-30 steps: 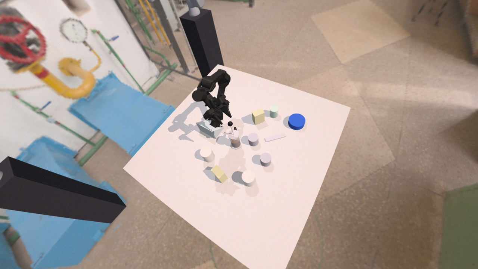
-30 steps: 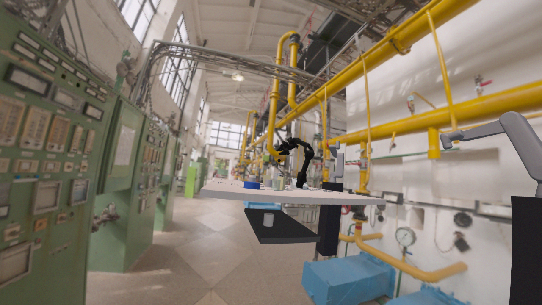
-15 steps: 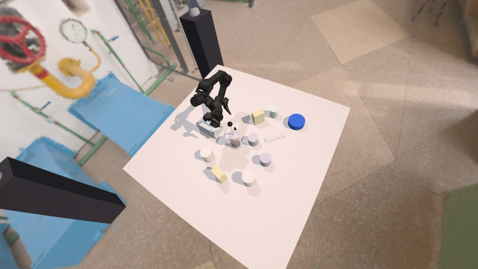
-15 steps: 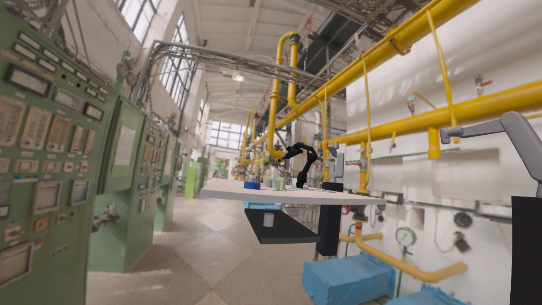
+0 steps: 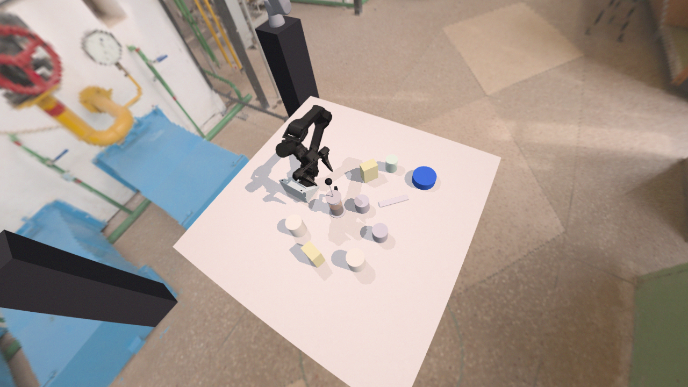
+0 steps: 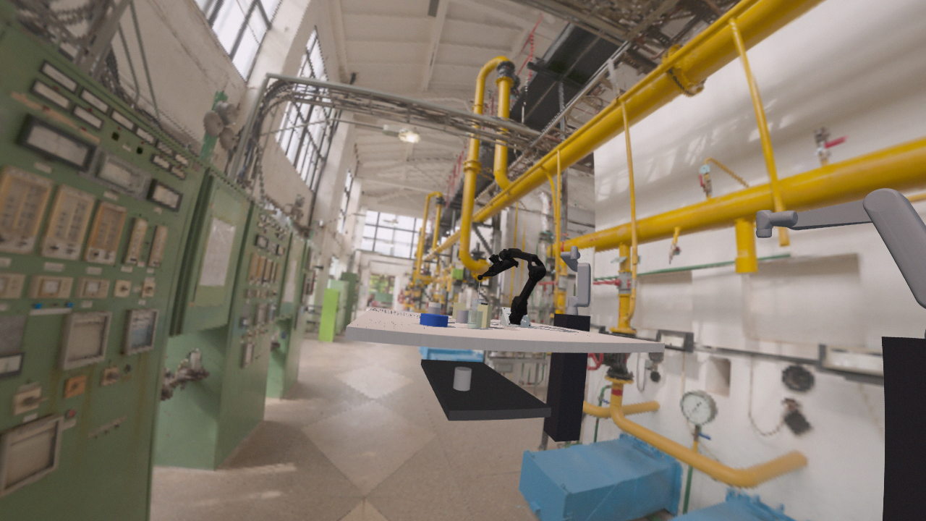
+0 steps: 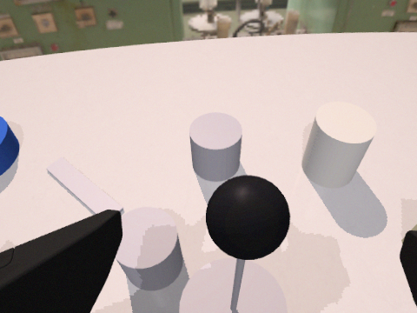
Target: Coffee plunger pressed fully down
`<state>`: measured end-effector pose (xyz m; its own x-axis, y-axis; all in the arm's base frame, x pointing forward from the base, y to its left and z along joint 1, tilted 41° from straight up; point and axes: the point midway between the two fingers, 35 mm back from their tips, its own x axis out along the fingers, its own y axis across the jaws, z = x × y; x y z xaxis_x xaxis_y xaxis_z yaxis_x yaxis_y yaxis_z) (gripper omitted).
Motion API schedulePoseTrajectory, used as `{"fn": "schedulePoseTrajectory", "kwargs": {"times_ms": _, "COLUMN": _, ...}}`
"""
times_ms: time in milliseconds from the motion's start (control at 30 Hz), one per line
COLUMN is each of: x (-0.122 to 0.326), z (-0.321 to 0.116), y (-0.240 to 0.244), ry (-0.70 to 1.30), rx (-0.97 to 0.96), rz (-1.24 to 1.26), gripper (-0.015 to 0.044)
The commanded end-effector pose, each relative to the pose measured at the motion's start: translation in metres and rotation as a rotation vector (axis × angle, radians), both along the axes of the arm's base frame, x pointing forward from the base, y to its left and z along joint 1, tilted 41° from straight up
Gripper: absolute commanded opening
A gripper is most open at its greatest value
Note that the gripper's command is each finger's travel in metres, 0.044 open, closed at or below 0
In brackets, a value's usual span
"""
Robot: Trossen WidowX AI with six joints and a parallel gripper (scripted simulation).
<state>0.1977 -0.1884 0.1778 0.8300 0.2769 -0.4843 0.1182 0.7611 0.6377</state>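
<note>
Plunger knob [image 7: 248, 216] is seen raised on its thin rod above the lid of the coffee press [image 5: 335, 203], which stands upright near the arm base, with a grey cylinder [image 5: 362, 203] just beside it. The gripper [image 7: 232, 273] is spread wide with nothing held, poised above the knob. If the knob is met off-centre or pushed at a slant, the rod could be levered sideways and the press tipped or slid into the cylinder; a finger could also catch the lid.

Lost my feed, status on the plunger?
Claw open, empty, above the black knob. Plunger up, unpressed; press upright. Grey cylinder close beside the press.
</note>
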Motion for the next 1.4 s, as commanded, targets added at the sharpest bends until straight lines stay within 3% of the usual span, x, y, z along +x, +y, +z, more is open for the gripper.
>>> {"fn": "schedulePoseTrajectory", "kwargs": {"times_ms": 0, "x": 0.006, "z": -0.002, "y": 0.004, "ry": -0.004, "rx": 0.004, "rz": 0.002, "gripper": 0.044}}
{"fn": "schedulePoseTrajectory", "kwargs": {"times_ms": 433, "x": 0.021, "z": -0.01, "y": 0.01, "ry": -0.009, "rx": 0.005, "rz": 0.001, "gripper": 0.044}}
{"fn": "schedulePoseTrajectory", "kwargs": {"times_ms": 800, "x": 0.021, "z": -0.01, "y": 0.01, "ry": -0.009, "rx": 0.005, "rz": 0.001, "gripper": 0.0151}}
{"fn": "schedulePoseTrajectory", "kwargs": {"times_ms": 1367, "x": 0.021, "z": -0.015, "y": 0.014, "ry": -0.009, "rx": 0.005, "rz": 0.001, "gripper": 0.0129}}
